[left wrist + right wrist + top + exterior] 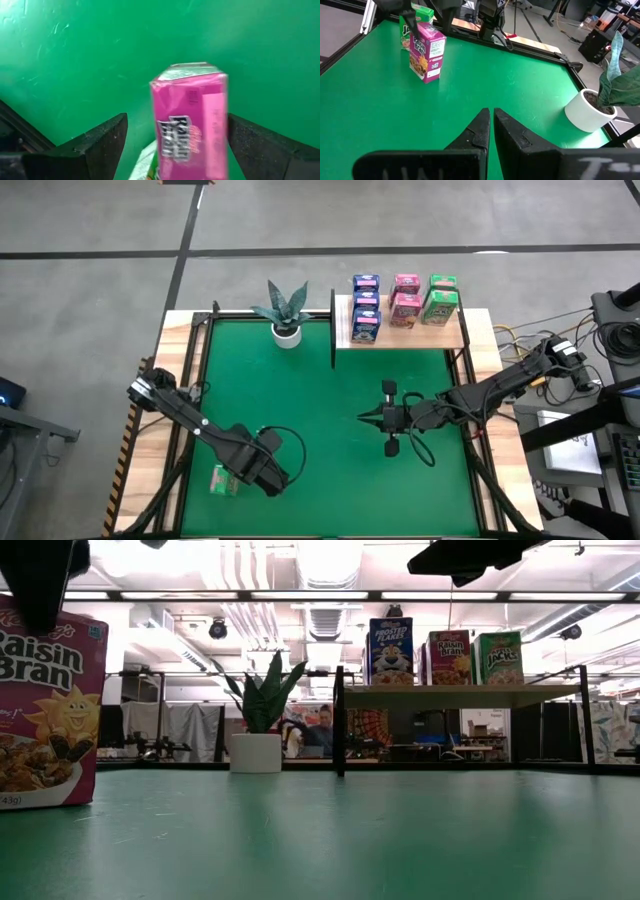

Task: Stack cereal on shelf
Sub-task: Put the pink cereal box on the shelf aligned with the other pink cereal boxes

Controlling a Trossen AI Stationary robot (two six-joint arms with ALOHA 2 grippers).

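A pink Raisin Bran cereal box (426,52) stands upright on the green mat near its near-left corner. It looms large in the low view (45,705). My left gripper (268,470) hovers over it, open, one finger on either side of the box (190,125) without gripping it. A green cereal box (224,480) sits just beside the pink one. The wooden shelf (400,335) at the far right carries three blue boxes (365,305), two pink (405,295) and two green (441,295). My right gripper (362,418) is shut, mid-mat, pointing left.
A potted plant (285,315) in a white pot stands at the far edge, left of the shelf's black upright (333,330). Open green mat (320,390) lies between the two arms and the shelf. Cables and equipment sit off the table's right side.
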